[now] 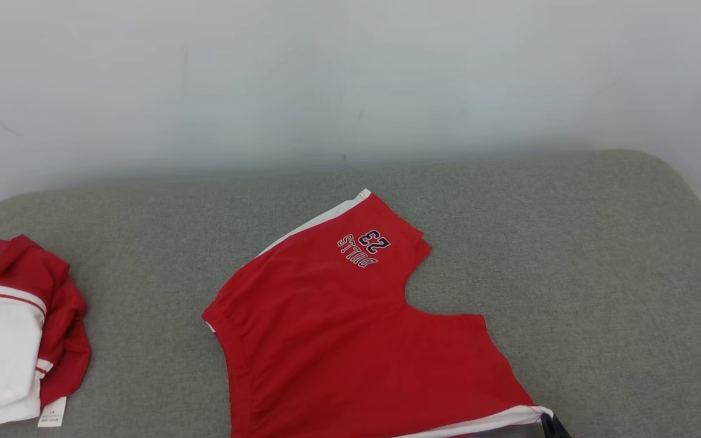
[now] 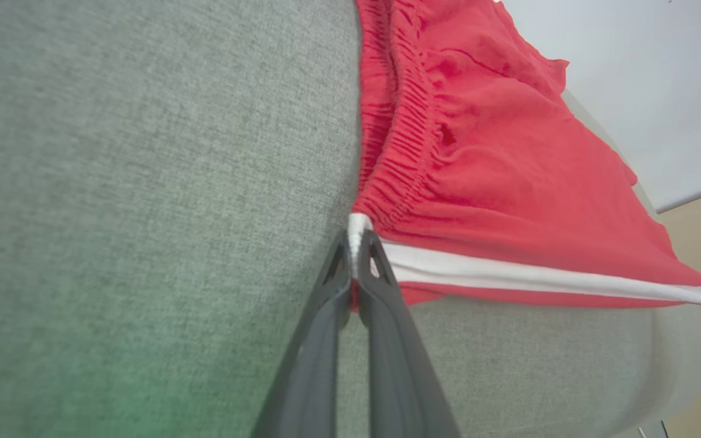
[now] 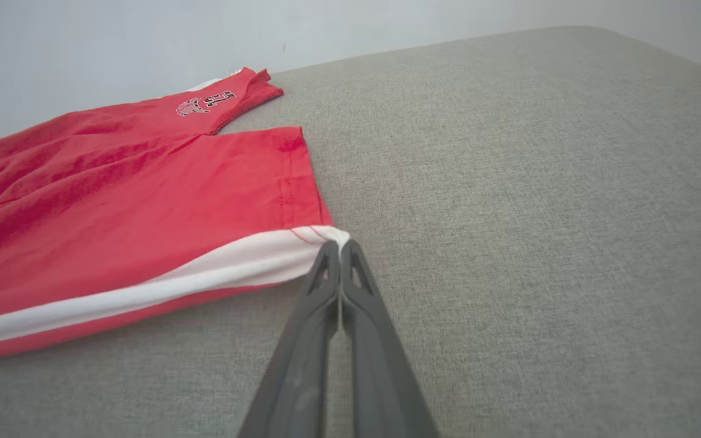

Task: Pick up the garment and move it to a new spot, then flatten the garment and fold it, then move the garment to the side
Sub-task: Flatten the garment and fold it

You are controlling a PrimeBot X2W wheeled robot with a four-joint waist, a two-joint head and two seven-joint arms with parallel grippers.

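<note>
Red shorts with a white side stripe [image 1: 338, 328] lie spread on the grey fabric surface [image 1: 600, 274], seemingly toward its near edge. Your left tool [image 2: 355, 243] is clamped on the waistband corner, your right tool [image 3: 339, 246] on the hem corner. Light, limp cloth: expect sag between grips.

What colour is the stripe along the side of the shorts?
White stripe; best in right wrist view.
</note>
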